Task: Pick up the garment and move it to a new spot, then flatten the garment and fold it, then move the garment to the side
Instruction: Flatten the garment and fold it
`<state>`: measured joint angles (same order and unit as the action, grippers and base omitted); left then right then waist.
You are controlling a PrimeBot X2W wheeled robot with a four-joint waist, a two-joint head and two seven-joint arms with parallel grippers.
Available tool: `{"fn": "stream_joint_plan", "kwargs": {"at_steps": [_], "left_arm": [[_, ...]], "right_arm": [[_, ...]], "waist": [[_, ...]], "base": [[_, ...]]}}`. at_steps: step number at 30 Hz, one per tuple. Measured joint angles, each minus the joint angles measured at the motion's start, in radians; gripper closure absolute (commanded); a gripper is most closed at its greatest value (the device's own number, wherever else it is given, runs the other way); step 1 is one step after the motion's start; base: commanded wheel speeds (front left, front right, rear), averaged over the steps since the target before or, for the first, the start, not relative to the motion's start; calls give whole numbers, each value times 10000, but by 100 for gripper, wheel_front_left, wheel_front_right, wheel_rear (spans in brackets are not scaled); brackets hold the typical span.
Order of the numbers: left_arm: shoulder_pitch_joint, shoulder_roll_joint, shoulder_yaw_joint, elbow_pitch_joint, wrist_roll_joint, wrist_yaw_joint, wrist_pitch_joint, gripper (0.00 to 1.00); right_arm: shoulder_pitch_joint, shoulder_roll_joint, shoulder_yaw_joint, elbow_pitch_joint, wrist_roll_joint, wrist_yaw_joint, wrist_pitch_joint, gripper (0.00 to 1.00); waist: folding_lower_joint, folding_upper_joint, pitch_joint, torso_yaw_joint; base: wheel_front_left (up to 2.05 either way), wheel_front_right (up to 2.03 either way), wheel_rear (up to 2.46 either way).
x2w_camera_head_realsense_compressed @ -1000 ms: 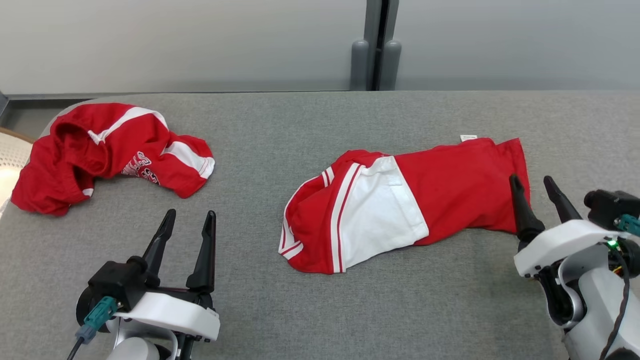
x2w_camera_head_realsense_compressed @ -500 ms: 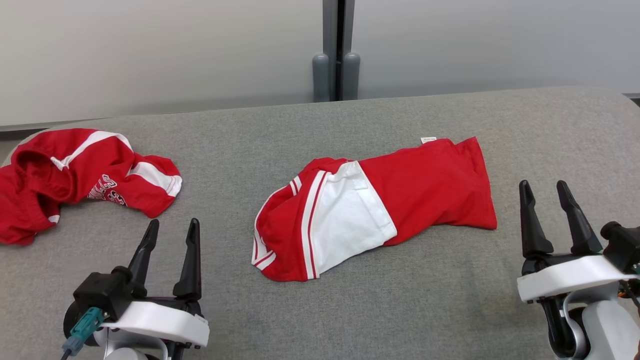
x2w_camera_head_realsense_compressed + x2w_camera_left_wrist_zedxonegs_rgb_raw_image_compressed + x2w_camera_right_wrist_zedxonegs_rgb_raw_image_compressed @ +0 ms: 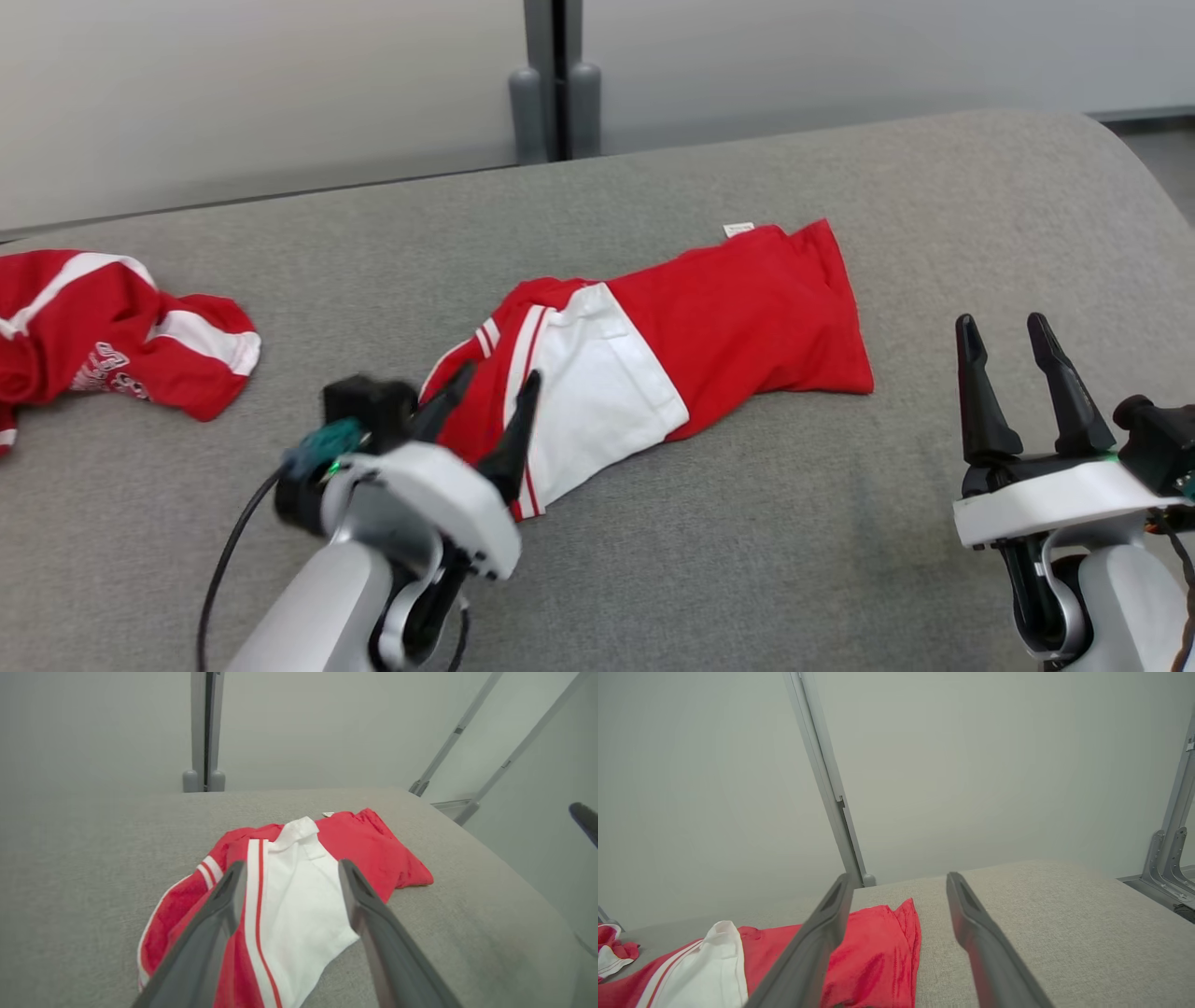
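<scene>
**Red shirt on the grey table, both grippers open**

A loosely bunched red-and-white shirt [image 3: 672, 355] lies mid-table [image 3: 747, 560], a small white tag [image 3: 738, 229] at its far edge, too small to read. A second red shirt [image 3: 103, 341] at far left carries white lettering, unreadable. The left gripper [image 3: 490, 383] reaches over the bunched shirt's striped end, fingers spread, holding nothing. The right gripper [image 3: 1004, 331] stands just right of it, fingers apart and empty.

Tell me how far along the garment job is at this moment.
Not done yet: the middle garment lies loosely bunched on the grey table. In hand: the left gripper, open, is over its striped near end, nothing gripped. The right gripper is open, clear of the cloth. Left: flattening it, folding it and moving it aside. A second red garment lies crumpled at far left.
</scene>
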<state>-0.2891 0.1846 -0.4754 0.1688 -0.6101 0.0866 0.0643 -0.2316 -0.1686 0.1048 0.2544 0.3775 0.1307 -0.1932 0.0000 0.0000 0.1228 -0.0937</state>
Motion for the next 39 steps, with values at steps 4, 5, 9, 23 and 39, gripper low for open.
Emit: {"fn": "stream_joint_plan", "kwargs": {"at_steps": [4,5,9,23,39], "left_arm": [[-1104,-405,-368,652,-33,-134,780,0],[-1361,-454,-422,892,-19,-151,922,0],[-2355,-529,-550,2000,314,-46,1114,0],[-3683,-719,-811,4374,876,44,658,0],[-4185,-848,-1070,5526,882,-297,238,100]], "right_arm": [[-194,67,61,52,2,0,8,0],[-240,96,84,79,4,0,-6,0],[-393,247,215,146,6,0,-96,0],[-593,263,282,671,105,0,-405,0],[-760,274,502,892,169,0,-420,0]], "waist": [[0,0,303,-381],[0,0,383,-486],[0,0,696,-967],[0,0,1021,-1550],[0,0,1112,-1425]], "base": [[0,0,0],[0,0,0],[0,0,0],[0,0,0],[0,0,0]]}}
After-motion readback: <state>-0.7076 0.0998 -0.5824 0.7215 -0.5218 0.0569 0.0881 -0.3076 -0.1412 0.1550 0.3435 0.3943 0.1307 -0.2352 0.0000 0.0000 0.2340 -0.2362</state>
